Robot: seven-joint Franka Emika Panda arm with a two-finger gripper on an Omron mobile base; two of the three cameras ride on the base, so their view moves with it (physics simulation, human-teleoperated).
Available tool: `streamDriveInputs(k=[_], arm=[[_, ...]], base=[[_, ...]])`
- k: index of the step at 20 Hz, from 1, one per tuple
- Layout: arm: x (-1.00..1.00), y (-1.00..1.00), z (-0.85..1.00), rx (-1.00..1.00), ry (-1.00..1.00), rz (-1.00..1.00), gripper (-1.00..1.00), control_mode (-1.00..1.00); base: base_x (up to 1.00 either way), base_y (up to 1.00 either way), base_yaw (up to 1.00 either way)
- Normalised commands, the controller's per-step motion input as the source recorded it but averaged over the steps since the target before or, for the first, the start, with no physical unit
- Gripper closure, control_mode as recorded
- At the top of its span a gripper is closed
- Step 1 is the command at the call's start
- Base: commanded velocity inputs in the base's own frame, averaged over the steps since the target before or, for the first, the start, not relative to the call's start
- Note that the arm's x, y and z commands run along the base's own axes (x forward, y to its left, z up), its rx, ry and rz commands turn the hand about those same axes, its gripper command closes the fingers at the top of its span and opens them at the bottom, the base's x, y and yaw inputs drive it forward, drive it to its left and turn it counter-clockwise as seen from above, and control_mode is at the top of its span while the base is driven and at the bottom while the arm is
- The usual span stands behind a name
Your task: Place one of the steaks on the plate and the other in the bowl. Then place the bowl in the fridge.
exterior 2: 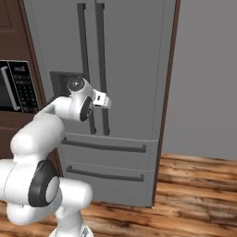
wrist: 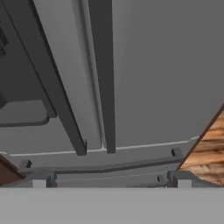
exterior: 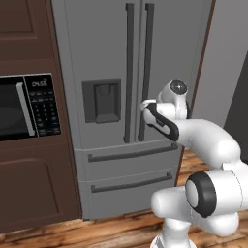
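Fridge doors stand closed, grey steel filling the middle of both base views, with two long dark vertical handles running side by side down the centre seam. Its left edge butts against dark brown cabinetry that carries a black-fronted microwave; its right edge ends at a thin brown panel, beyond which a bare grey wall and wooden floor leave open room on that side. Below the doors sit two drawers, each with a horizontal bar handle, and a dispenser recess is set into the left door.

The gripper hangs in front of the doors at about the height of the handles' lower ends, just beside the right handle in the right base view; whether it touches the handle cannot be told. Its jaws are spread wide and nothing is between them. In the hand view the two fingertips rise at the bottom, well apart, looking along the lower ends of both handles and the door seam, with the drawer edge just past them and a wedge of wooden floor at right
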Motion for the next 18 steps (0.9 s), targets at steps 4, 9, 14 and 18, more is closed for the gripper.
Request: streamDriveInputs(k=[4, 9, 14, 18], arm=[[0.50, 0.02, 0.00, -0.05, -0.04, 0.00, -1.00, -1.00], [0.67, 0.01, 0.08, -0.01, 0.00, -0.01, -1.00, -1.00], [0.47, 0.00, 0.01, 0.00, -0.05, 0.00, -1.00, -1.00], [0.33, 0.00, 0.00, 0.00, -0.13, 0.00, -1.00, -1.00]], base=[[0.00, 0.00, 0.00], [0.00, 0.00, 0.00], [0.00, 0.00, 0.00], [0.00, 0.00, 0.00]])
